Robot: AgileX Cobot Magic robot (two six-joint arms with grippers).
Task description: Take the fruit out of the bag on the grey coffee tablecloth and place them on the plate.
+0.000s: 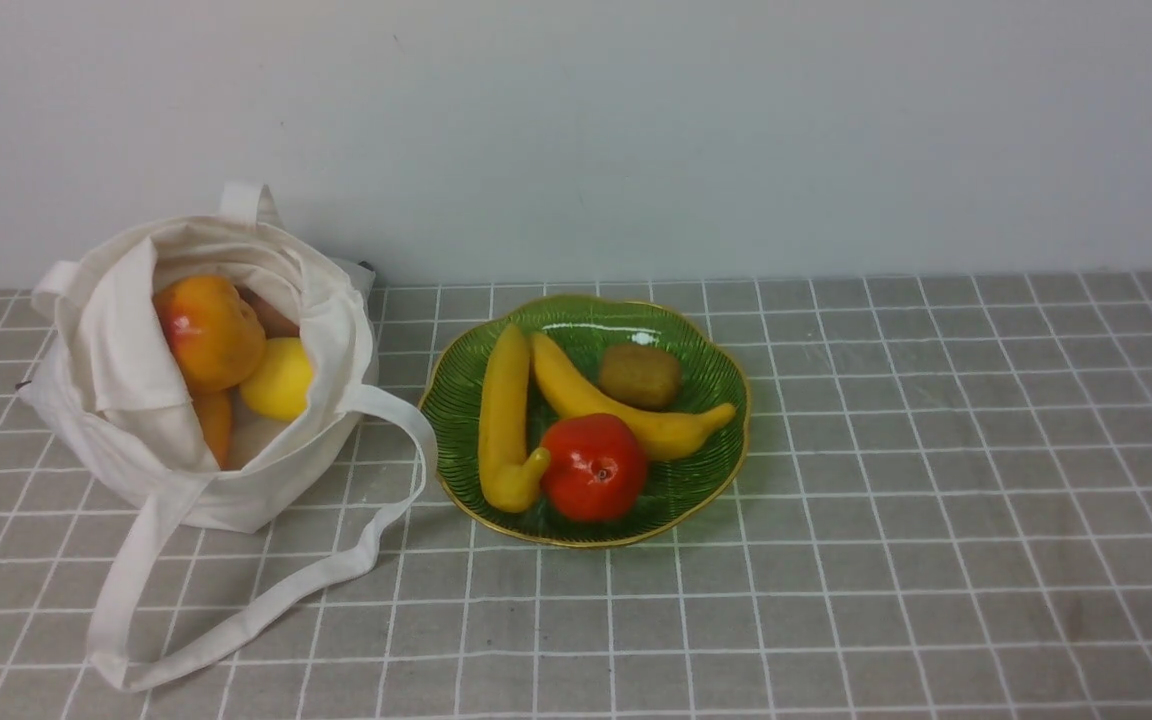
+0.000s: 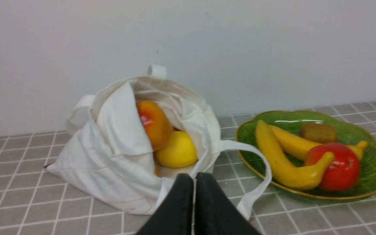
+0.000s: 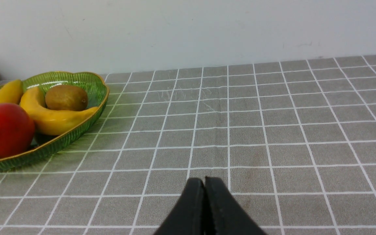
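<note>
At the far left of the grey cloth printed with a grid of thin white lines (image 1: 836, 500), which covers the table, a soft cream-white cloth tote bag (image 1: 126, 460) slumps with its mouth open toward the camera; one long flat strap handle (image 1: 266, 600) trails forward over the cloth in a loop, and a short loop of the other handle (image 1: 244, 200) stands up at the back. Inside the bag an orange-red peach-like fruit (image 1: 208, 332) sits uppermost, touching a yellow lemon (image 1: 279, 379) just to its right; below them a strip of another orange piece (image 1: 215, 425) shows, too hidden by the cloth to identify.

Just right of the bag, near but apart from its body, lies a round translucent green glass plate with leaf-like ribbing and a wavy gold rim (image 1: 711, 370). On it, from left to right: a stubby deep-yellow banana with a hooked tip (image 1: 504, 420), lying lengthwise; a glossy round red fruit (image 1: 593, 467) at the front, touching that hooked tip; a paler slimmer banana (image 1: 626, 405) running diagonally behind the red fruit; and a small brown kiwi-like fruit (image 1: 640, 376) at the back.

The rest of the cloth to the right is bare. In the left wrist view the left gripper (image 2: 194, 184) hangs in front of the bag with its black jaws pressed together, holding nothing; in the right wrist view the right gripper (image 3: 204, 189) hangs over bare cloth to the right of the plate, jaws likewise together and empty.
</note>
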